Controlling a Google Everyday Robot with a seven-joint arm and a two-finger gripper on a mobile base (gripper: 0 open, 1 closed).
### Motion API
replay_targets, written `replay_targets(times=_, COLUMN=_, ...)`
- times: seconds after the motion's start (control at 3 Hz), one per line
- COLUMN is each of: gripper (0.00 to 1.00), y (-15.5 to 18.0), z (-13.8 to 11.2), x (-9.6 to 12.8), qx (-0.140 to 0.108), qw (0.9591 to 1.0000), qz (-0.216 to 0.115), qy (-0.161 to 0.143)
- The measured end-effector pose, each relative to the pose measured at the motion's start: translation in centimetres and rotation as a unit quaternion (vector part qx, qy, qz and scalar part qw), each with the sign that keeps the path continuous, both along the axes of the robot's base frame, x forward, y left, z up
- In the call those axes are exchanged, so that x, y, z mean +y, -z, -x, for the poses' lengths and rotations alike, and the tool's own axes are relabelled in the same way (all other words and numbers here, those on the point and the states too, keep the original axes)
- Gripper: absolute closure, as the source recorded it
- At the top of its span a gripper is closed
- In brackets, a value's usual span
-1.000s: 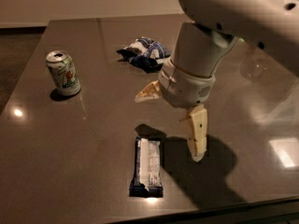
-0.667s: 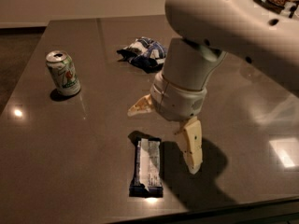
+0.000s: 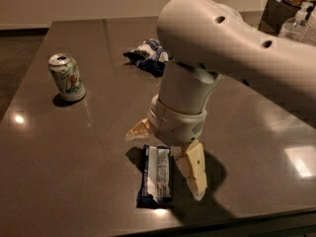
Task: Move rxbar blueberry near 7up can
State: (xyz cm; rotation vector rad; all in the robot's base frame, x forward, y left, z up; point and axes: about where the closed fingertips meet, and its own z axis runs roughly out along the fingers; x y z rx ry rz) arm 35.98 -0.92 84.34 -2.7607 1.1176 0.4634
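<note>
The rxbar blueberry (image 3: 156, 174) lies flat near the table's front edge, a dark navy wrapper with a white panel down its middle. The 7up can (image 3: 66, 77) stands upright at the left of the table, white and green with a silver top. My gripper (image 3: 165, 163) hangs just above the bar's far end, open, with one cream finger (image 3: 138, 130) to the bar's upper left and the other finger (image 3: 193, 169) along its right side. Neither finger visibly touches the bar. The can is well to the left of the gripper.
A crumpled blue-and-white chip bag (image 3: 147, 56) lies at the back middle of the dark table (image 3: 59, 162). Containers (image 3: 295, 4) stand at the far right corner. The table's front edge runs just below the bar.
The arm has swung left and lower, bringing the gripper from the bar's right side to over the bar's far end. Bar and can have not moved.
</note>
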Motion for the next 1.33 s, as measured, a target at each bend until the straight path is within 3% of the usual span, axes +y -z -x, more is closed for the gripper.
replay_targets(times=0.33, gripper=0.00, y=0.57, z=0.55, x=0.43, qx=0.004, qw=1.0000, qz=0.003, qy=-0.007)
replay_targets(times=0.67, gripper=0.16, y=1.10, z=0.79, x=0.69, qx=0.008, qw=0.9999, qz=0.010, qy=-0.011)
replay_targets(times=1.0, gripper=0.47, y=1.25, z=0.57, x=0.86, qx=0.012, qw=0.9998, qz=0.015, qy=-0.011)
replay_targets(times=1.33, gripper=0.71, y=0.81, z=-0.21, x=0.83, qx=0.012, qw=0.9999, qz=0.011, qy=0.001)
